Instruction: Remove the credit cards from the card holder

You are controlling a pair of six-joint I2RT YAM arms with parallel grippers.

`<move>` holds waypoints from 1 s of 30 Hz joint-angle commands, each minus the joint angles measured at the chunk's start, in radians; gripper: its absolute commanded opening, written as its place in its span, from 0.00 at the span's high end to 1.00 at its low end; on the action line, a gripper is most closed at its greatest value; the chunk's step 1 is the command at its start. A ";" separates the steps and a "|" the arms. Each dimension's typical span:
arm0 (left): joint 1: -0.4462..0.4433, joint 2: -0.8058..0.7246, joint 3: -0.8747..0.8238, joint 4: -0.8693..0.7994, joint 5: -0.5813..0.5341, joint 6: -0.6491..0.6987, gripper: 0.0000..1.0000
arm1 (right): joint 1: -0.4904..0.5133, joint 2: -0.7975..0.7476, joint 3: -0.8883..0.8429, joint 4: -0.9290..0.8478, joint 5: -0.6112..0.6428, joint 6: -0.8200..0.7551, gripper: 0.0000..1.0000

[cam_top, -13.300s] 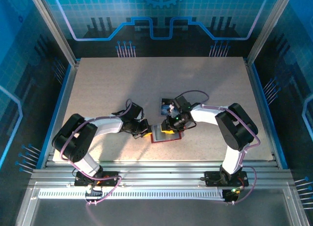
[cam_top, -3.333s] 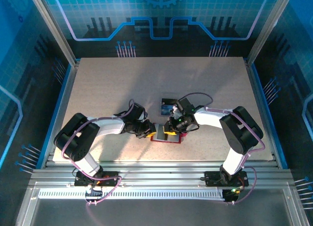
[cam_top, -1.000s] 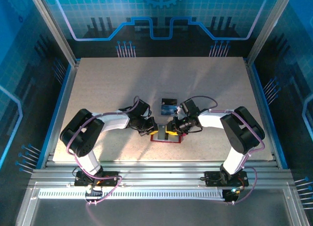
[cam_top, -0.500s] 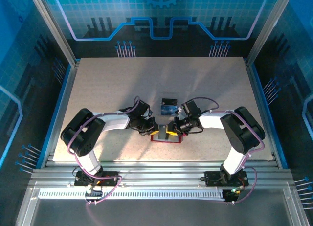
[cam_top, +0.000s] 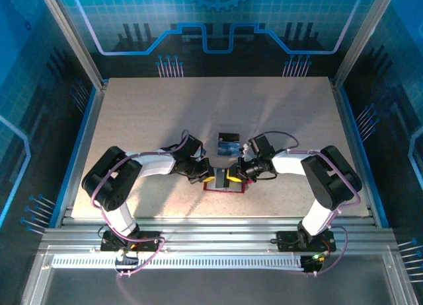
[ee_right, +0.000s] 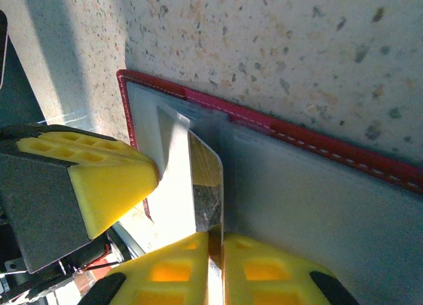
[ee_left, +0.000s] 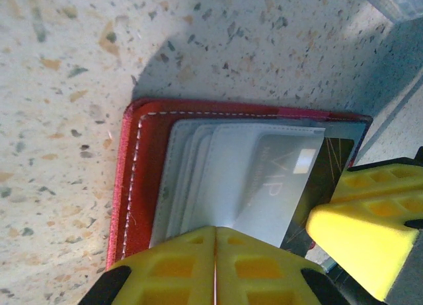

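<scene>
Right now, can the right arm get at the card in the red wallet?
Looks like yes: the right tool is closing around the card sticking up from the wallet, and the left tool presses beside it, not blocking.

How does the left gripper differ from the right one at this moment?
The left gripper is shut on nothing, tips at the card holder's pockets; the right gripper is still closing on a card's edge. Left sits at the holder's left side, right at its right. Both have yellow fingers.
</scene>
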 commanded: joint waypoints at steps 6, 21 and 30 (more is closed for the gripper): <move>-0.006 -0.031 -0.030 -0.077 -0.025 0.013 0.91 | -0.037 -0.057 -0.023 -0.067 -0.003 -0.042 0.87; -0.005 -0.077 -0.039 -0.095 -0.048 0.010 0.88 | -0.084 -0.138 0.016 -0.239 0.013 -0.153 0.90; -0.005 -0.093 0.016 -0.118 -0.062 0.015 0.83 | -0.086 -0.161 0.100 -0.378 0.064 -0.247 0.95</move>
